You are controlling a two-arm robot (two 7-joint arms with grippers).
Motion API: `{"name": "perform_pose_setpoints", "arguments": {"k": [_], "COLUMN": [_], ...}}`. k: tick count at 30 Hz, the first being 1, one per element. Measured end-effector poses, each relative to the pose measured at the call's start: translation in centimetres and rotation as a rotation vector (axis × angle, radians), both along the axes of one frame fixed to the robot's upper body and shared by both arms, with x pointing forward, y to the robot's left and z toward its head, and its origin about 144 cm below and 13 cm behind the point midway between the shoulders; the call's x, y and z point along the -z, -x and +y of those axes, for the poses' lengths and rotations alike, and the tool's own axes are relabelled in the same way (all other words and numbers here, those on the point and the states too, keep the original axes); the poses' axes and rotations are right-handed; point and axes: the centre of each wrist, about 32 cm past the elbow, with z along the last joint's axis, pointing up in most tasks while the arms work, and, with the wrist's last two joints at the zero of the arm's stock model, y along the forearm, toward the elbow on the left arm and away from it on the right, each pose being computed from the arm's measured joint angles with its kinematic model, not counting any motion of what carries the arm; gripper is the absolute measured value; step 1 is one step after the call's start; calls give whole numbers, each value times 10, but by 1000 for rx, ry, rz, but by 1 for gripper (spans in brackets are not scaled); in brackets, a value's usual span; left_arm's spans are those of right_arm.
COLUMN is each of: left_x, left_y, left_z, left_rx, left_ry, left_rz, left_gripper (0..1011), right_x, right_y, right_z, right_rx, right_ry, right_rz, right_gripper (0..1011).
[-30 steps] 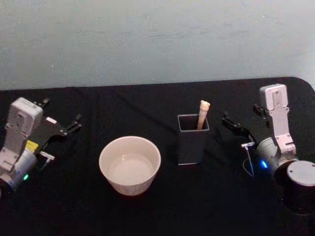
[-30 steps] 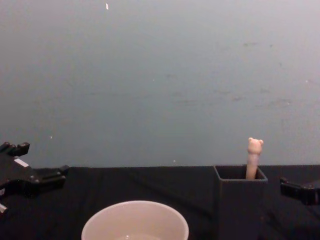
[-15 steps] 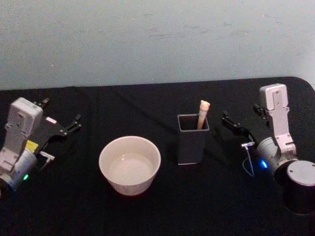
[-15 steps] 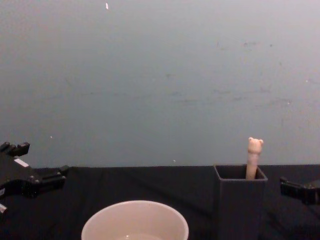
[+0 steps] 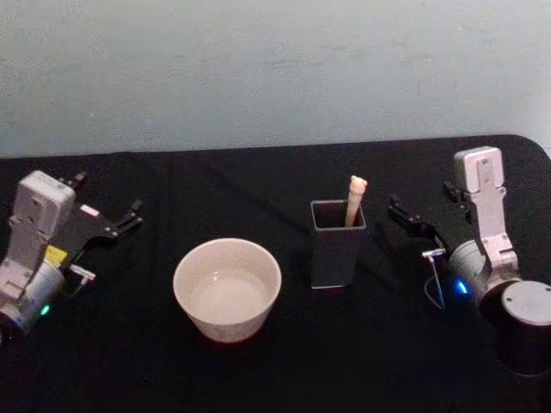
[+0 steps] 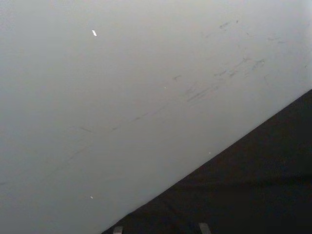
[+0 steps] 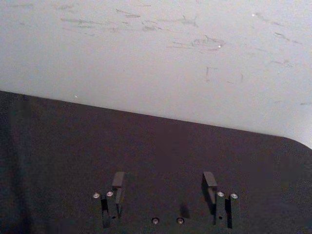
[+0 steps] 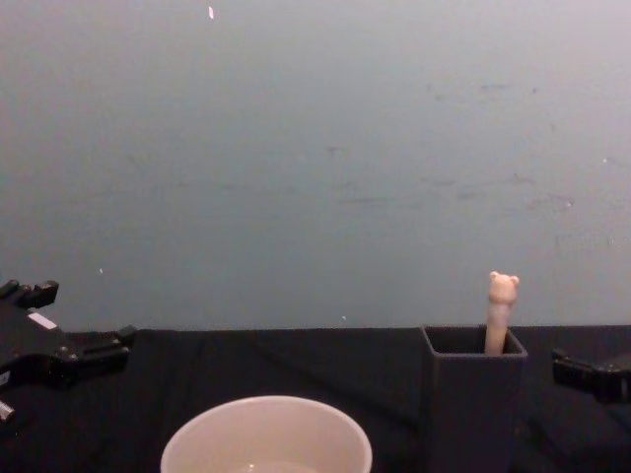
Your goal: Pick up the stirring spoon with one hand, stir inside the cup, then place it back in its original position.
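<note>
The stirring spoon [image 5: 354, 200] stands upright in the dark grey square holder [image 5: 337, 243]; its beige bear-head handle [image 8: 502, 311] sticks out above the rim and its bowl is hidden inside. The cream cup [image 5: 227, 290] sits to the left of the holder [image 8: 473, 404], and its rim [image 8: 266, 434] fills the low middle of the chest view. My left gripper [image 5: 109, 194] rests open at the table's left side, well away from the cup. To the right of the holder my right gripper [image 5: 422, 203] is open and holds nothing; its fingers [image 7: 118, 181] stand wide apart.
A black cloth [image 5: 258, 185] covers the table, with a pale wall [image 5: 275, 69] right behind its far edge. The table's right corner [image 5: 532, 144] lies just past my right arm. Open cloth lies between cup and left gripper.
</note>
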Motion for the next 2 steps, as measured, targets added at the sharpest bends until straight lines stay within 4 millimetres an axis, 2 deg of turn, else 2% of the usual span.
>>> {"name": "perform_pose_setpoints", "arguments": {"k": [2], "left_x": [0], "left_y": [0], "left_z": [0], "left_rx": [0], "left_ry": [0], "left_rz": [0], "left_gripper": [1001], "right_x": [0], "right_y": [0], "right_z": [0], "right_rx": [0], "right_ry": [0], "right_rz": [0], "right_gripper": [1000]}}
